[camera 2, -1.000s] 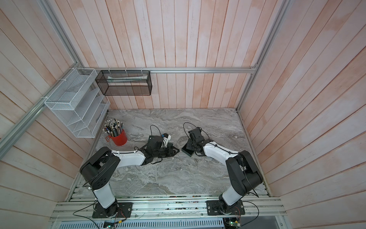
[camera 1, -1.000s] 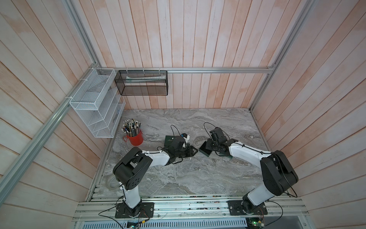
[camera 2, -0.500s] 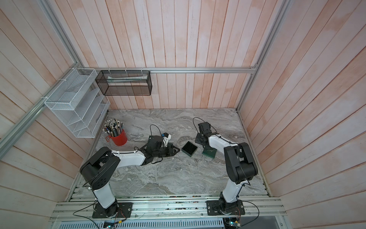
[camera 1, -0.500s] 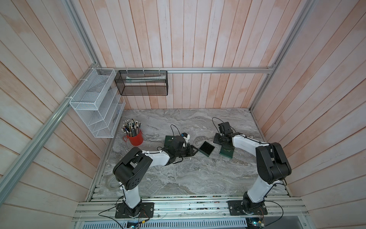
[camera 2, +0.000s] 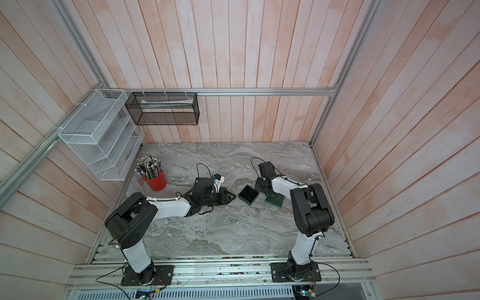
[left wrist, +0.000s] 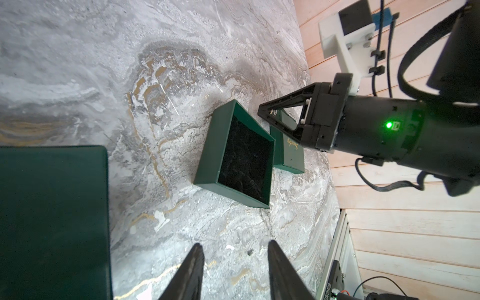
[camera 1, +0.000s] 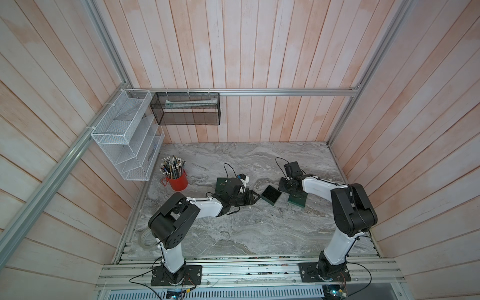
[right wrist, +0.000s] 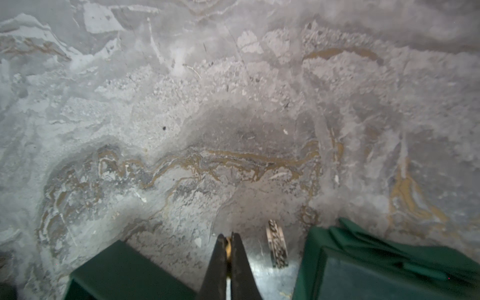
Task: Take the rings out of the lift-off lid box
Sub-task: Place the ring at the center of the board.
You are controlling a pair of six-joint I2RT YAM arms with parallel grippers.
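The lift-off lid box (camera 1: 271, 194) (camera 2: 248, 195) (left wrist: 244, 158) lies open on the marble, its dark lining bare. Its green lid (camera 1: 297, 200) (camera 2: 274, 200) (left wrist: 288, 153) rests just to the right. My right gripper (right wrist: 228, 237) (camera 1: 283, 185) (left wrist: 265, 110) hangs low over the table behind box and lid, shut on a small gold ring (right wrist: 228, 246). A second of the rings, a patterned silver band (right wrist: 277, 244), lies on the table beside those fingertips. My left gripper (left wrist: 233, 246) (camera 1: 255, 197) stays open and empty, left of the box.
A closed green box (camera 1: 220, 183) (left wrist: 52, 220) sits under my left wrist. At the far left stands a red cup of pencils (camera 1: 176, 179). A white wire rack (camera 1: 127, 135) and a black mesh basket (camera 1: 187, 109) hang on the walls. Small white scraps (left wrist: 161, 217) dot the marble.
My right gripper has come away from the open box and now sits behind the gap between box and lid. The lid shows now. The left arm has stayed put.
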